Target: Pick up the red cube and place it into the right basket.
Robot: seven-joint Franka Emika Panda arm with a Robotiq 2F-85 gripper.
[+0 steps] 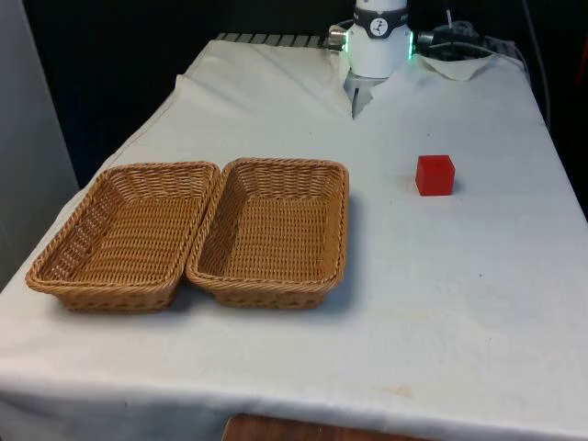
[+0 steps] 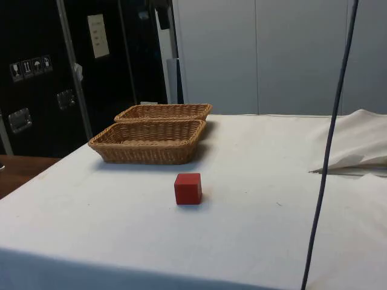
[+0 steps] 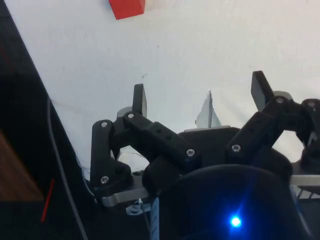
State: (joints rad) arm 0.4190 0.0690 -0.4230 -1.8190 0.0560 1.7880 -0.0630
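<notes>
Black and two-fingered, the gripper (image 3: pixel 200 95) hangs above the white cloth (image 3: pixel 200 45) with its jaws spread wide and nothing between them. Its two fingertips (image 3: pixel 139 98) stand well apart, each over bare cloth.

From the wrist camera, the small red cube (image 3: pixel 127 7) sits well ahead of the open fingers, off to the side of the dark bench edge, not between the jaws and not touching them.

Across the bench (image 1: pixel 459 303) the cube (image 1: pixel 435 175) rests flat on the cloth, alone, toward the front view's right and well apart from the baskets. From the side it (image 2: pixel 188 188) sits nearer that camera than the wicker, upright on one face.

Two shallow rectangular woven wicker baskets lie side by side with their long rims touching: the right basket (image 1: pixel 342 230) stands nearer the cube, and the left basket (image 1: pixel 69 248) lies on the front view's left. Both hold nothing. In the side view the nearer basket (image 2: pixel 145 148) partly hides the one behind it (image 2: pixel 163 112).
</notes>
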